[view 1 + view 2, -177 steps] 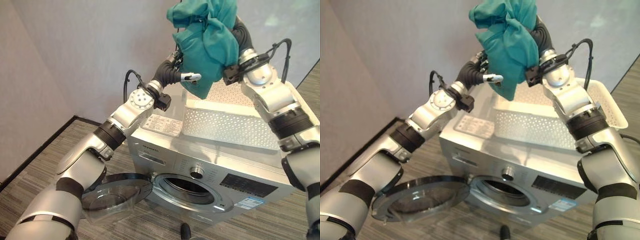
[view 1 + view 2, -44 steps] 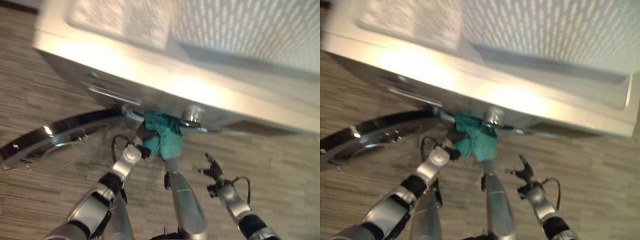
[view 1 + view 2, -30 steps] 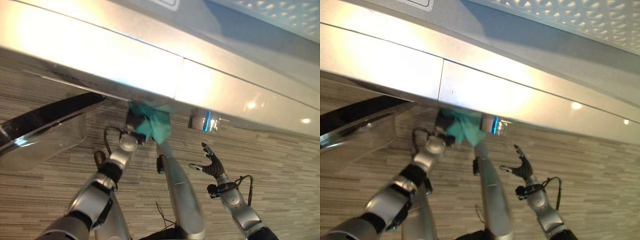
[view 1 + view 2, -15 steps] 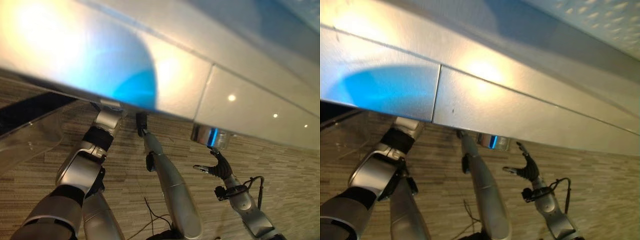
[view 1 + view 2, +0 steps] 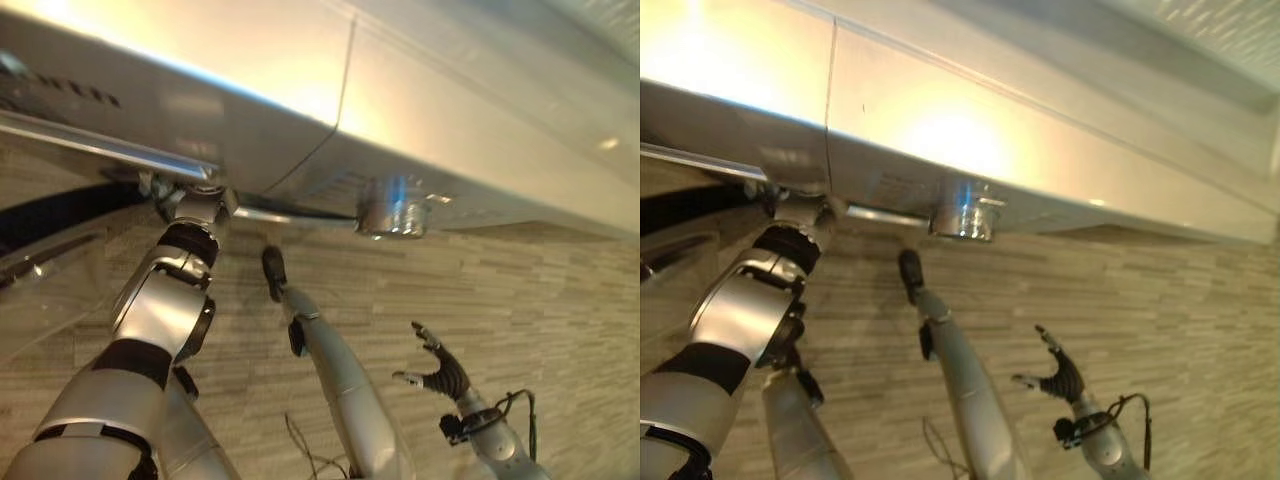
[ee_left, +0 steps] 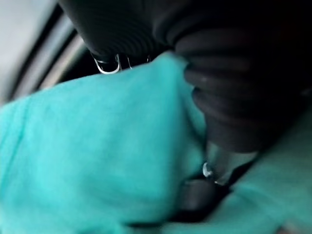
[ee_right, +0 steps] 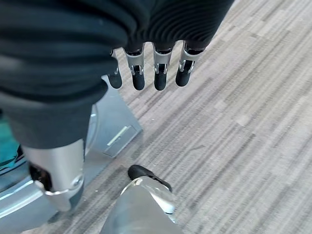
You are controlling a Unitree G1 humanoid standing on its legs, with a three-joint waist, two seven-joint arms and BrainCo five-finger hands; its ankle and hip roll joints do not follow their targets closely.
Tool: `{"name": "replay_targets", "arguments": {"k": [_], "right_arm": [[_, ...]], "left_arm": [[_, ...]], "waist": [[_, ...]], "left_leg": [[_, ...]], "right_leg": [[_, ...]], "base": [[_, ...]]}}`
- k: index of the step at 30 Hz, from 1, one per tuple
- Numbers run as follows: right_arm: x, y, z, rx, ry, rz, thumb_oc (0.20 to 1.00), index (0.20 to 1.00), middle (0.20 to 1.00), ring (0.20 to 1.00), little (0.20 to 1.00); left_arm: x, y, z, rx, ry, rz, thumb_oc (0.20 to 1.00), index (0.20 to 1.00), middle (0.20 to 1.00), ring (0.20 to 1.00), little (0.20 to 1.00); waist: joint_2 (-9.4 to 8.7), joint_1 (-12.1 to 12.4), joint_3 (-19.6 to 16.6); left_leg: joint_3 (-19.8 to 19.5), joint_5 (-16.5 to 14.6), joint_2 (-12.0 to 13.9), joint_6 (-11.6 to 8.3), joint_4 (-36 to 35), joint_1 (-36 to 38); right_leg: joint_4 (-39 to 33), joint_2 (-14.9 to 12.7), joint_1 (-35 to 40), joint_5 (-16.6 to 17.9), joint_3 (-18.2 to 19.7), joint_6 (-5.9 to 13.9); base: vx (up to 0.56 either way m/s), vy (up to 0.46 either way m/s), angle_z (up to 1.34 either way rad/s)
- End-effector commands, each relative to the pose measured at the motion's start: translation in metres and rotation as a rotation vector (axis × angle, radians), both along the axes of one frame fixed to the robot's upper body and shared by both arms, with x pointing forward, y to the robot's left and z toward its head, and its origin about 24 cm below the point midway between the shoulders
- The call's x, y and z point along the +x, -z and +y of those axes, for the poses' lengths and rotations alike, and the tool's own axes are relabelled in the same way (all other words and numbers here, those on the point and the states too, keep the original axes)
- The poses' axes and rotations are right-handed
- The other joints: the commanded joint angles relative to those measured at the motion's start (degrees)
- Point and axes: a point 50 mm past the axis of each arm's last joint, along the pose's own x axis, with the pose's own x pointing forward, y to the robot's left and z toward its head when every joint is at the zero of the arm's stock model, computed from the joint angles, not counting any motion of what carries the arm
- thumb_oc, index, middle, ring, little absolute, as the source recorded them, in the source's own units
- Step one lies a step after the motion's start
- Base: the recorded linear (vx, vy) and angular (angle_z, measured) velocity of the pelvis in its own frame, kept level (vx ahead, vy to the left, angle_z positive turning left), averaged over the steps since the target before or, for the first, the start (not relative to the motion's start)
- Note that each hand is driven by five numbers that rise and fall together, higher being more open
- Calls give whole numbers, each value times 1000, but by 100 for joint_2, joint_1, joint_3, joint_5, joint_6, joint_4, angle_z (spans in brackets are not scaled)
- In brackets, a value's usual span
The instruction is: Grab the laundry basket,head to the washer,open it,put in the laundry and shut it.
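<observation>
The silver washer (image 5: pixel 250 90) stands close in front, its control knob (image 5: pixel 392 205) hanging at the front edge. My left arm reaches under that edge into the washer's opening, where the hand goes out of sight in the eye views. In the left wrist view the teal laundry (image 6: pixel 87 161) bunches tightly against my left hand (image 6: pixel 214 163), whose thumb is sunk in a fold of it. My right hand (image 5: pixel 443 372) hangs low at the right over the floor, fingers (image 7: pixel 156 73) straight and holding nothing. The white perforated laundry basket (image 5: pixel 1220 20) rests on top of the washer.
The washer's glass door (image 5: pixel 50 270) stands swung open at the left, beside my left arm. Striped wood-look flooring (image 5: pixel 560 300) runs under and to the right of the machine.
The camera has dipped closer over the washer's front. The teal laundry and my left hand have passed from above the washer down into the opening. My right hand has opened, much lower.
</observation>
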Motion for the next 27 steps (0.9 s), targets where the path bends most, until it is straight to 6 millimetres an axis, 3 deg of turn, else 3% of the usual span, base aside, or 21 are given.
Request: {"name": "replay_targets", "arguments": {"k": [1,3,4,5,6,10,11,12,14,15,16,17,18,19,20,23,27], "right_arm": [[5,-5,-25,-66,42,16,1000,1000,1000,1000,1000],[4,-1,-28,-70,61,35,1000,1000,1000,1000,1000],[5,0,-28,-67,61,35,1000,1000,1000,1000,1000],[5,-1,-32,-79,69,34,1000,1000,1000,1000,1000],[4,-2,-37,-86,75,40,1000,1000,1000,1000,1000],[8,-5,-40,-95,53,37,1000,1000,1000,1000,1000],[8,-5,-40,-93,54,36,1000,1000,1000,1000,1000],[9,-8,-38,-73,35,27,1000,1000,1000,1000,1000],[9,-10,-37,-60,33,23,1000,1000,1000,1000,1000],[9,14,-55,-129,87,138,1000,1000,1000,1000,1000],[14,23,-57,-145,111,157,1000,1000,1000,1000,1000],[20,28,-54,-142,131,154,1000,1000,1000,1000,1000],[25,29,-50,-128,141,144,1000,1000,1000,1000,1000],[25,29,-50,-129,140,145,1000,1000,1000,1000,1000],[31,29,-48,-113,169,132,1000,1000,1000,1000,1000],[35,27,-51,-117,191,120,1000,1000,1000,1000,1000],[33,27,-53,-137,194,116,1000,1000,1000,1000,1000]], "left_arm": [[-20,-122,53,59,5,-332,1000,1000,1000,1000,1000],[-18,-128,37,238,65,-304,1000,1000,1000,1000,1000],[-18,-128,37,242,65,-303,1000,1000,1000,1000,1000],[-17,-134,22,416,113,-283,1000,1000,1000,1000,1000],[-15,-136,2,727,167,-221,1000,1000,1000,1000,1000],[-14,-151,-19,1218,94,-100,1000,1000,1000,1000,1000],[-14,-152,-20,1221,93,-101,1000,1000,1000,1000,1000],[-17,-166,-41,1573,16,-74,1000,1000,1000,1000,1000],[-18,-168,-47,1648,8,-76,1000,1000,1000,1000,1000],[-16,-161,-65,1706,47,-106,1000,1000,1000,1000,1000],[-17,-156,-79,1751,82,-155,1000,1000,1000,1000,1000],[-19,-154,-88,1745,91,-189,1000,1000,1000,1000,1000],[-22,-153,-105,1729,136,-252,1000,1000,1000,1000,1000],[-22,-153,-104,1729,135,-250,1000,1000,1000,1000,1000],[-33,-153,-128,1678,203,-391,1000,1000,1000,1000,1000],[-46,-146,-142,1566,273,-540,1000,1000,1000,1000,1000],[-62,-133,-147,1407,354,-669,1000,1000,1000,1000,1000]], "waist": [[282,87,-116],[328,114,-54],[311,117,-46],[334,119,-28],[379,133,-27],[401,173,-66],[393,180,-59],[407,185,-69],[394,201,-58],[405,300,-41],[420,331,-14],[378,315,16],[387,338,19],[434,367,-11],[418,411,26],[462,489,48],[470,587,87]], "left_leg": [[-75,344,232,110,-652,617],[-50,415,189,107,-771,716],[-50,421,187,107,-779,727],[-53,456,164,107,-825,769],[-41,491,156,93,-903,828],[-55,529,138,72,-984,871],[-55,531,138,71,-986,872],[-63,540,148,44,-1018,867],[-69,541,156,36,-1036,866],[-76,566,145,45,-1047,859],[-74,573,158,53,-1081,852],[-56,765,103,67,-1138,773],[-56,782,100,77,-1176,772],[-69,626,158,72,-1189,843],[-41,809,97,102,-1259,789],[-24,859,51,129,-1350,821],[-17,896,11,141,-1458,921]], "right_leg": [[383,-686,253,-833,57,636],[279,-710,336,-789,49,641],[271,-712,348,-785,47,642],[219,-718,390,-763,39,636],[156,-733,440,-731,21,634],[74,-720,498,-723,10,627],[75,-720,498,-724,10,626],[59,-692,511,-745,2,616],[48,-684,515,-754,-11,616],[56,-689,519,-760,-16,604],[49,-680,523,-780,-17,600],[-25,-742,483,-613,-41,546],[-27,-750,482,-616,-40,549],[17,-701,523,-772,-25,602],[-41,-765,482,-634,-43,545],[-90,-802,499,-639,-56,535],[-211,-839,633,-636,-102,530]], "base": [[14,17,-11],[-9,13,-6],[-14,15,8],[-16,6,11],[-13,3,13],[-3,-22,14],[7,-41,10],[4,-33,10],[3,-42,6],[12,-53,3],[-62,-62,4],[-59,-38,8],[0,-14,14],[12,-14,23],[16,-6,21],[-18,7,14],[0,11,4]]}}
